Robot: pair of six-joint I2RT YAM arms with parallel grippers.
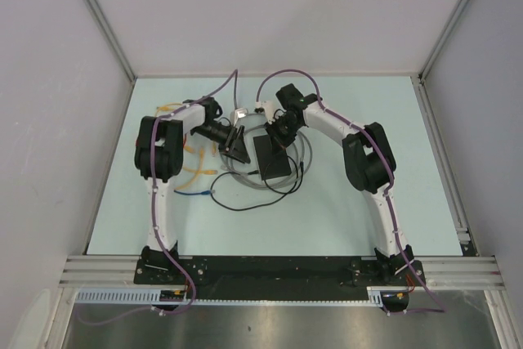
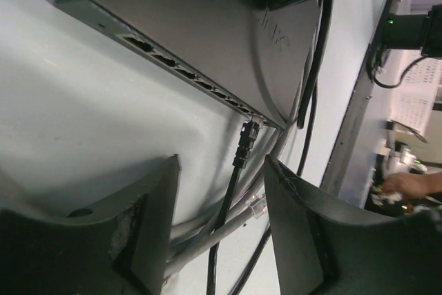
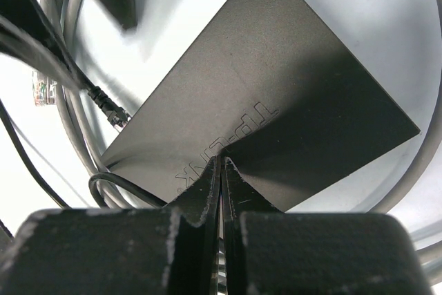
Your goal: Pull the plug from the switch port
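Note:
The switch [image 1: 274, 161] is a flat black box lying on the table among coiled cables. The left wrist view shows its row of sockets [image 2: 186, 74] along one edge. A black plug [image 2: 246, 141] on a thin black cable sits at the end socket; I cannot tell whether it is seated. It also shows in the right wrist view [image 3: 110, 108] at the switch's corner. My left gripper [image 2: 221, 219] is open, a finger on each side of the black cable, just short of the plug. My right gripper [image 3: 222, 165] is shut, its tips resting on the switch's top [image 3: 276, 88].
Grey cables [image 2: 207, 240] loop around the switch, one ending in a clear plug [image 2: 257, 205]. Yellow cables [image 1: 192, 171] and a blue one [image 1: 189, 192] lie at the left. A metal frame rail [image 2: 352, 122] borders the table.

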